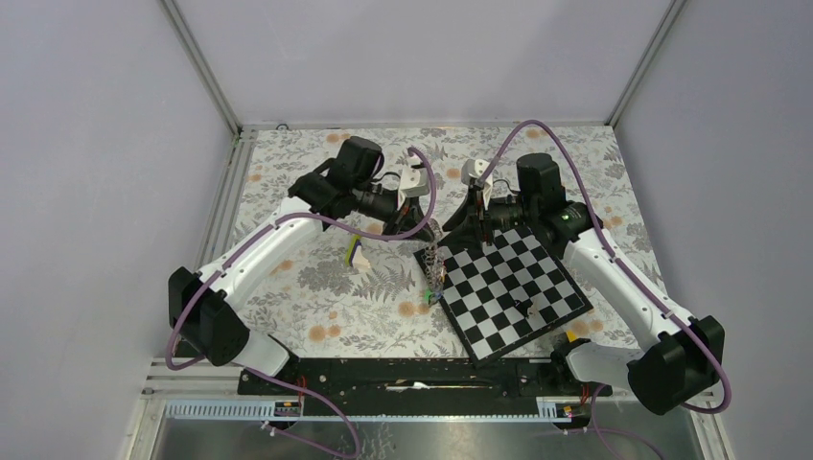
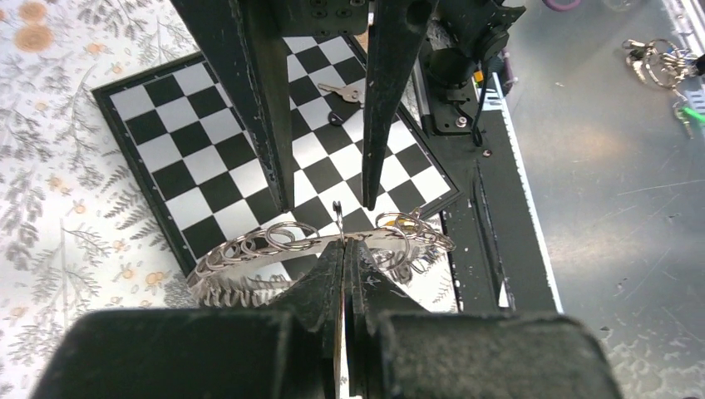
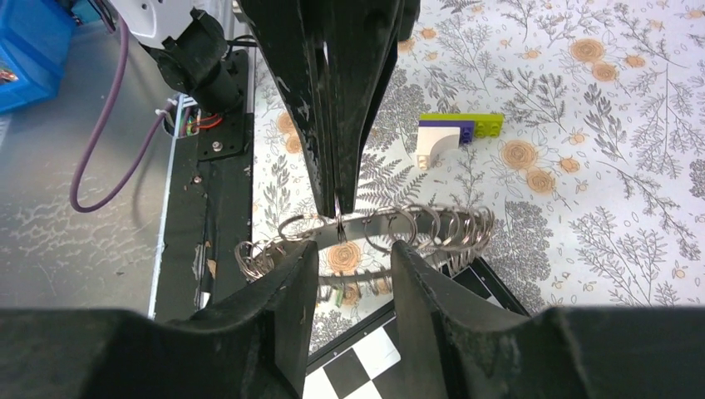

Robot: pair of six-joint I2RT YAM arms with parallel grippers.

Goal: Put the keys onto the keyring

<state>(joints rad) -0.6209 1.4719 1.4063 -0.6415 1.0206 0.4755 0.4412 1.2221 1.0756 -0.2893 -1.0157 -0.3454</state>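
The keyring [image 2: 249,249], a grey band hung with small wire loops, is held on edge above the chessboard's left corner. My left gripper [image 2: 345,243] is shut on its rim. In the overhead view the keyring [image 1: 433,264] hangs below the left gripper [image 1: 427,233]. My right gripper [image 3: 356,248] is partly open and closing, with part of the keyring [image 3: 432,224] between its fingertips. One silver key [image 2: 342,90] lies on the chessboard [image 2: 166,141]. Small green and blue bits [image 1: 428,297] show at the ring's lower end; I cannot tell whether they hang on it.
The chessboard [image 1: 518,278] lies tilted at centre right. A lime-and-white wedge [image 1: 357,254] sits to the left on the floral cloth, and a small yellow block [image 1: 575,335] by the right arm's base. Spare rings [image 2: 657,58] lie on the metal shelf.
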